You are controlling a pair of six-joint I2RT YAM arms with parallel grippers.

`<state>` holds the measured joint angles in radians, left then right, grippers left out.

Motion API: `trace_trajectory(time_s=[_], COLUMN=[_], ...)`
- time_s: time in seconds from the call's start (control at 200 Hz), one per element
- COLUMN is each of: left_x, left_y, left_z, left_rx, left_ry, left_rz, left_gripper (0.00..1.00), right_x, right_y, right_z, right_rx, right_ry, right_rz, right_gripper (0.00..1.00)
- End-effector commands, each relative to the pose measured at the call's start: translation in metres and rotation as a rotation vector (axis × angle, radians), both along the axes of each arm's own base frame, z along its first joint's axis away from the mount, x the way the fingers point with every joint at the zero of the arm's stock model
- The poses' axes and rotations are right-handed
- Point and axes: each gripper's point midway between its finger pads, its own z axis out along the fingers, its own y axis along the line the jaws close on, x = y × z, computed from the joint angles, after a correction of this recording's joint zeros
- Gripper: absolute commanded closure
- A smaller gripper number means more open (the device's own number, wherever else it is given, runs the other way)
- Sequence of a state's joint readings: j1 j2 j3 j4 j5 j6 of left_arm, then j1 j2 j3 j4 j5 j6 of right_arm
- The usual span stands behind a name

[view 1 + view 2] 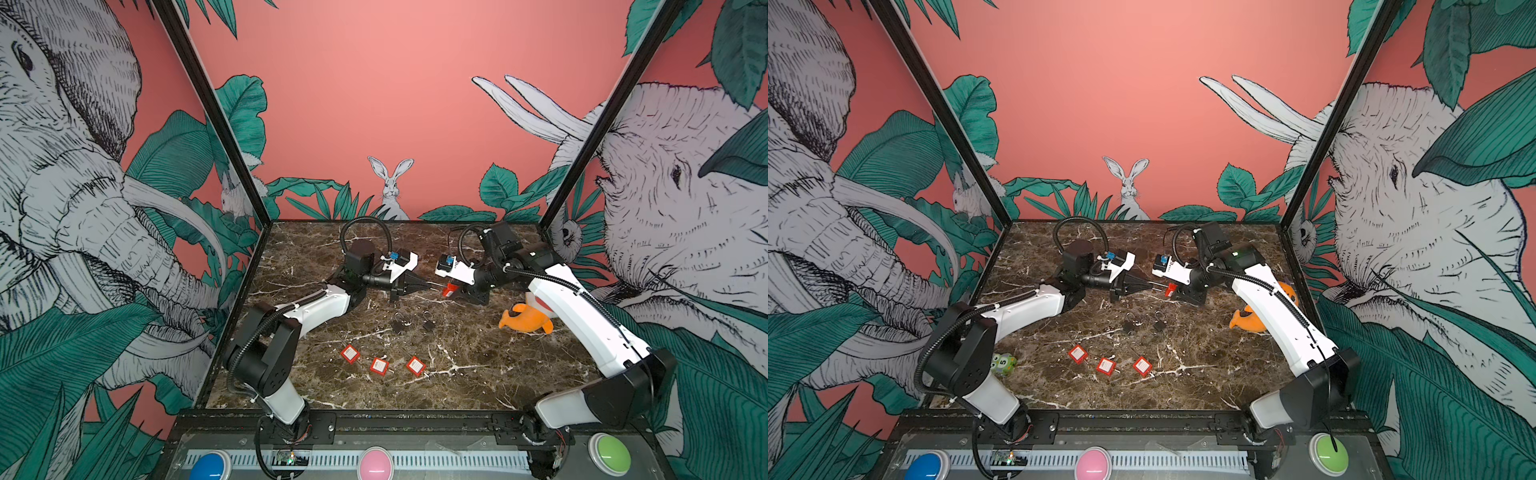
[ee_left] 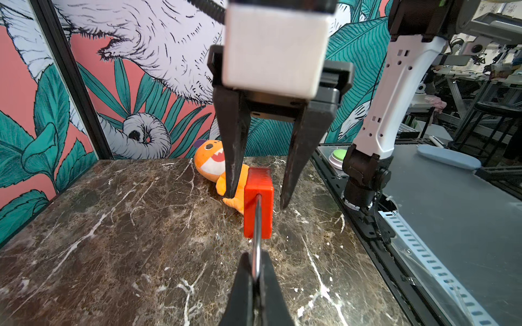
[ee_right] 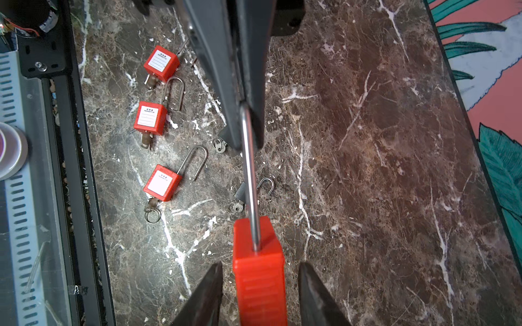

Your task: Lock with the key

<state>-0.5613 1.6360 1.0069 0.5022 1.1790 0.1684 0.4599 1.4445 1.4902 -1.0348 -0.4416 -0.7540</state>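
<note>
A red padlock (image 1: 449,289) (image 2: 258,209) hangs above the marble table between my two grippers, at the middle rear. My left gripper (image 1: 432,284) (image 2: 255,256) is shut on its steel shackle (image 3: 250,175), holding it level. My right gripper (image 2: 257,201) (image 3: 261,264) is open around the red body (image 3: 258,276), with a gap showing on each side of it. The held padlock's key is hidden. Keys (image 3: 152,204) stick out of the red padlocks lying on the table.
Three red padlocks (image 1: 350,353) (image 1: 379,366) (image 1: 415,366) lie in a row near the front. Two small dark padlocks (image 1: 399,323) (image 1: 428,323) lie behind them. An orange plush toy (image 1: 525,319) lies under the right arm. A green toy (image 1: 1003,363) sits by the left arm's base.
</note>
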Motion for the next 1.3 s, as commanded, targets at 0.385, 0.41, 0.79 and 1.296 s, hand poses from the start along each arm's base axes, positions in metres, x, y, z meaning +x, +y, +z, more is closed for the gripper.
trace_trajectory(time_s=[0.385, 0.41, 0.79, 1.296], left_x=[-0.02, -0.02, -0.023, -0.008], left_y=[0.005, 0.005, -0.015, -0.033], left_z=[0.036, 0.035, 0.016, 0.013], left_rx=[-0.047, -0.045, 0.006, -0.085], left_ry=[-0.122, -0.123, -0.057, 0.004], left_rz=[-0.046, -0.045, -0.058, -0.028], left_gripper=[1.0, 1.0, 1.0, 1.0], right_x=[-0.015, -0.015, 0.001, 0.028], right_y=[0.007, 0.009, 0.027, 0.043], right_z=[0.01, 0.011, 0.034, 0.045], right_rx=[0.064, 0.071, 0.182, 0.241], right_ry=[0.004, 0.004, -0.107, -0.198], right_rz=[0.089, 0.092, 0.12, 0.109], right_gripper=[0.8, 0.81, 0.9, 0.93])
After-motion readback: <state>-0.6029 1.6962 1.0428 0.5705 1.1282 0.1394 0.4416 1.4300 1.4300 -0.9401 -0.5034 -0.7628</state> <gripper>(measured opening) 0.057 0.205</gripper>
